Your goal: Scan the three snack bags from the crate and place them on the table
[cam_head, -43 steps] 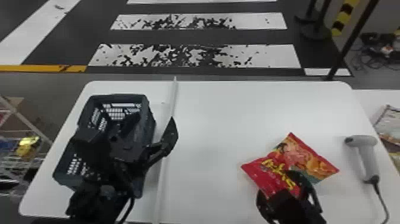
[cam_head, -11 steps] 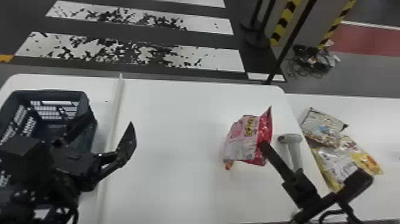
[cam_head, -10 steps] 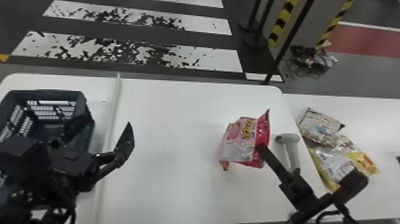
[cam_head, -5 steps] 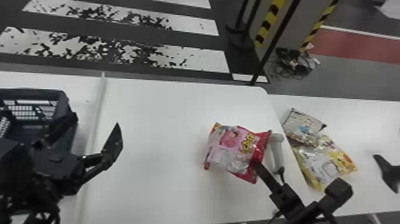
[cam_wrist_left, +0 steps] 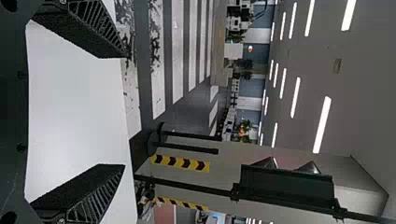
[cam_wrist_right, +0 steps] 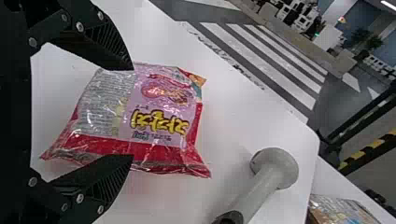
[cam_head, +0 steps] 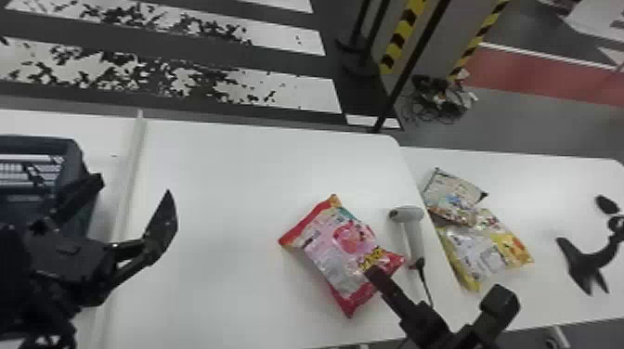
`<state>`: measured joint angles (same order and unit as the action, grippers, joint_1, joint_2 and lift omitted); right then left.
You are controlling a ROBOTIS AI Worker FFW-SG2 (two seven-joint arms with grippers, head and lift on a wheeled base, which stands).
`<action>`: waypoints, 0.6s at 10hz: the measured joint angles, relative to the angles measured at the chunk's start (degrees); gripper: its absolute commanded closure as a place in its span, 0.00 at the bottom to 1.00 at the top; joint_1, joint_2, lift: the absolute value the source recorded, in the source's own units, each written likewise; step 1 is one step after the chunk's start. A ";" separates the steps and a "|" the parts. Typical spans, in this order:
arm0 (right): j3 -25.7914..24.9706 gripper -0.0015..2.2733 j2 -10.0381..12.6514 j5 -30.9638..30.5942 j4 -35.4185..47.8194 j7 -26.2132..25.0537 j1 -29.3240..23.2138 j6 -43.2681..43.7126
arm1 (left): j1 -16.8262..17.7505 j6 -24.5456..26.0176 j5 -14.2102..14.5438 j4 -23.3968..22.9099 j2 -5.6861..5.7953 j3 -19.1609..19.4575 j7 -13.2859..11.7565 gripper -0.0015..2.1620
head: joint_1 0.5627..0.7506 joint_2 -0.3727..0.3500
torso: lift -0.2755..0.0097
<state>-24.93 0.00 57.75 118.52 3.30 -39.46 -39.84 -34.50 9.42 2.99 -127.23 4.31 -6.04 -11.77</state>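
Note:
In the head view my right gripper stands open, one finger over the lower right corner of the pink and red snack bag, which lies back side up on the white table. The right wrist view has this bag in front of and between the spread fingers of my right gripper. Left of the bag, my left gripper is open beside the dark crate; in its wrist view, the left gripper has nothing between its fingers. Right of the bag lies the grey scanner.
A brown-and-silver snack bag and a yellow one lie partly overlapping on the right-hand table. A black forked object sits farther right. The scanner's cable runs toward the front.
The head view has swung right. The pink bag has turned from its raised, tilted pose to lie flatter, and the scanner it partly covered is uncovered. The right gripper stays open.

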 measured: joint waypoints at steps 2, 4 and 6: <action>-0.36 0.04 0.00 -1.63 4.55 0.00 -1.36 -4.85 | 0.47 -0.34 0.00 0.42 -0.01 -0.03 0.28 0.01 | 0.70 0.17 | 0.75; 0.02 0.04 0.00 -5.78 10.28 2.15 -1.54 -5.60 | 0.79 -0.35 0.00 0.70 -0.03 0.01 0.50 0.01 | 0.70 0.20 | 0.75; 1.25 0.04 0.00 -13.05 14.24 6.57 0.20 -5.14 | 1.05 -0.33 0.00 0.75 -0.01 0.03 0.57 0.01 | 0.70 0.23 | 0.75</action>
<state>-23.68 0.00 44.71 132.75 9.88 -39.26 -44.98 -33.45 9.09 2.99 -126.48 4.30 -6.01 -11.20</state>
